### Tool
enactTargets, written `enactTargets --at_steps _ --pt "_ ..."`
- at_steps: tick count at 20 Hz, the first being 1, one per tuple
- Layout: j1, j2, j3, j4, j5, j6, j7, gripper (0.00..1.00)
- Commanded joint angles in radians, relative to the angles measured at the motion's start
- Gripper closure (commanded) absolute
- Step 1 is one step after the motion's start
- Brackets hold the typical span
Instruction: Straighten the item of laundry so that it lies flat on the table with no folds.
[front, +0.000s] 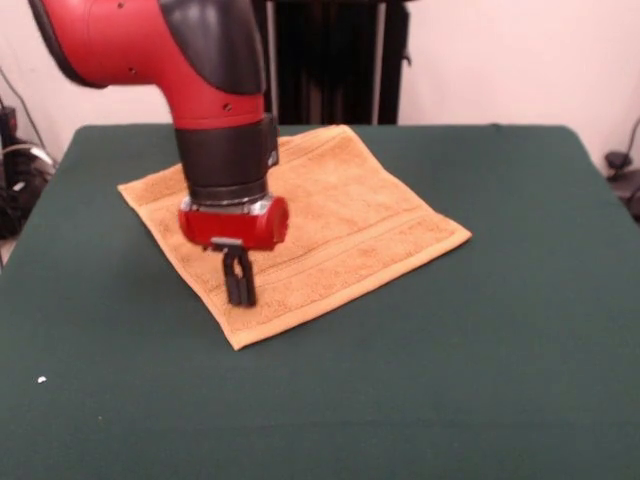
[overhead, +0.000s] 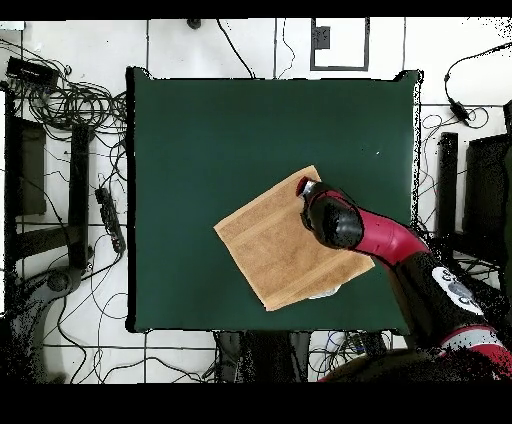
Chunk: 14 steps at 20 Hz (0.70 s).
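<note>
Golden-tan towel (front: 320, 215) lay spread near the green bench's (front: 480, 380) middle, turned like a diamond, apparently flat. My hand (front: 238, 287) hung just above its near corner (fingers close together, holding nothing). I judged any smoothing should sweep gently outward, without snagging.

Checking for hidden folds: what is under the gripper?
Under the gripper lies the towel, flat on the table. The arm covers part of it, so folds there cannot be seen.
</note>
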Motion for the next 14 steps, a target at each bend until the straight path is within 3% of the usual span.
enactTargets --at_steps 1,7,10,14 --pt "0.054 -0.122 0.004 0.128 0.046 0.257 0.078 1.00" --pt "0.029 -0.187 0.020 0.135 0.026 0.312 0.041 1.00" --pt "0.011 -0.167 0.038 0.148 0.032 0.292 0.064 1.00" --pt "0.022 -0.079 0.030 0.162 0.013 0.150 0.128 1.00"
